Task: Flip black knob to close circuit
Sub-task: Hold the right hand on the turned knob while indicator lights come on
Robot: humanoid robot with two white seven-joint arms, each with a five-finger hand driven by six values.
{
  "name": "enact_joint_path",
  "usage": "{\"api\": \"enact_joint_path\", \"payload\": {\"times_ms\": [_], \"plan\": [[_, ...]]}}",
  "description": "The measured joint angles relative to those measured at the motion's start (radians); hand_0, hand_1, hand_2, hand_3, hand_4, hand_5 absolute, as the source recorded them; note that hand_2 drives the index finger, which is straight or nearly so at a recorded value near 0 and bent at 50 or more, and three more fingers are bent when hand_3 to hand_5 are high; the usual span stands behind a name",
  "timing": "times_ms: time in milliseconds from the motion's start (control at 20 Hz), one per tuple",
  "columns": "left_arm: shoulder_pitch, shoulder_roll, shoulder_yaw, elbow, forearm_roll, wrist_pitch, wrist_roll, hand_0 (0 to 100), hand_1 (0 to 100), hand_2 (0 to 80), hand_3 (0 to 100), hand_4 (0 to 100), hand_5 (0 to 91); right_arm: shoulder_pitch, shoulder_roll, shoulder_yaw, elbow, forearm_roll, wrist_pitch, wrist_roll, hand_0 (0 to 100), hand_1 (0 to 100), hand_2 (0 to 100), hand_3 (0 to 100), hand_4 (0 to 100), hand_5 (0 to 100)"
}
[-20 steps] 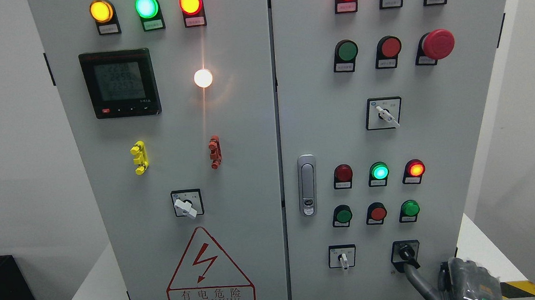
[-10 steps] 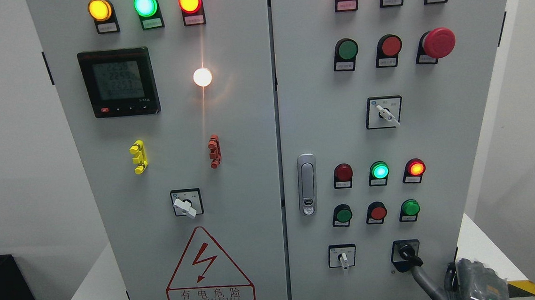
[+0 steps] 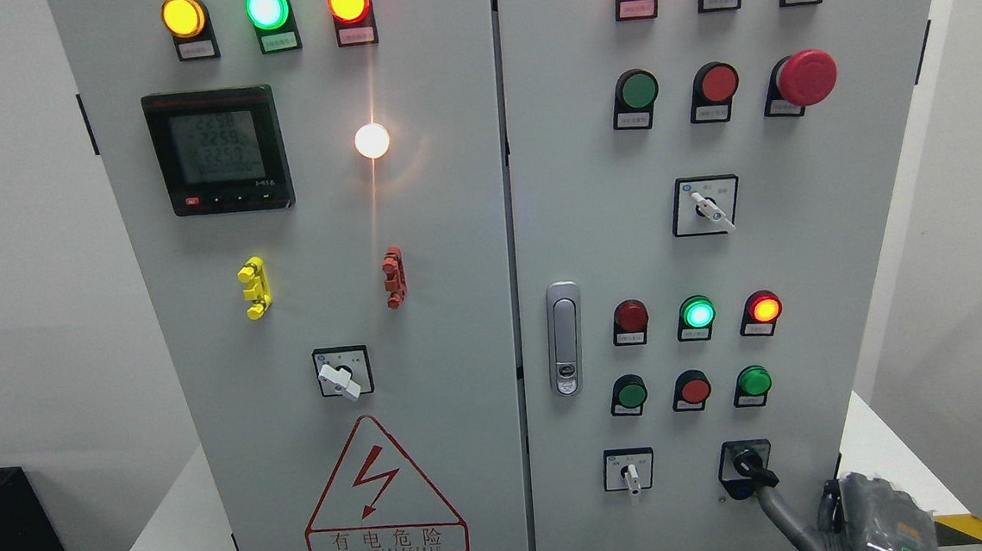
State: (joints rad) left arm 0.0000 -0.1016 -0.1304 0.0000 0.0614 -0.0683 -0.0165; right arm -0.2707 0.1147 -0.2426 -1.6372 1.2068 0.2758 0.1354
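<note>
Barely anything is shifted since earlier: one finger [image 3: 780,510] of the right hand [image 3: 862,517] is kept on the black knob [image 3: 746,465], lower right; grip can't be told, flip looks unfinished.

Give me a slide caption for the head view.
Right hand fingertip touching black rotary knob on grey control cabinet.

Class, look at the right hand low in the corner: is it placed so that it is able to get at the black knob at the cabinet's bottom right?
Probably yes. A finger of the right hand already reaches up to the black knob, and nothing stands between them.
</note>
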Motion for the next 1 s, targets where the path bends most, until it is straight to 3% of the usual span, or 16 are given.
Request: {"api": "enact_joint_path", "payload": {"times_ms": [1000], "plan": [[0.0, 0.0, 0.0, 0.0, 0.0, 0.0, 0.0, 12, 56, 0.0, 0, 0, 0.0, 0.012, 0.005, 0.01, -0.012, -0.008, 0.004, 0.0, 0, 0, 89, 100, 93, 100]]}}
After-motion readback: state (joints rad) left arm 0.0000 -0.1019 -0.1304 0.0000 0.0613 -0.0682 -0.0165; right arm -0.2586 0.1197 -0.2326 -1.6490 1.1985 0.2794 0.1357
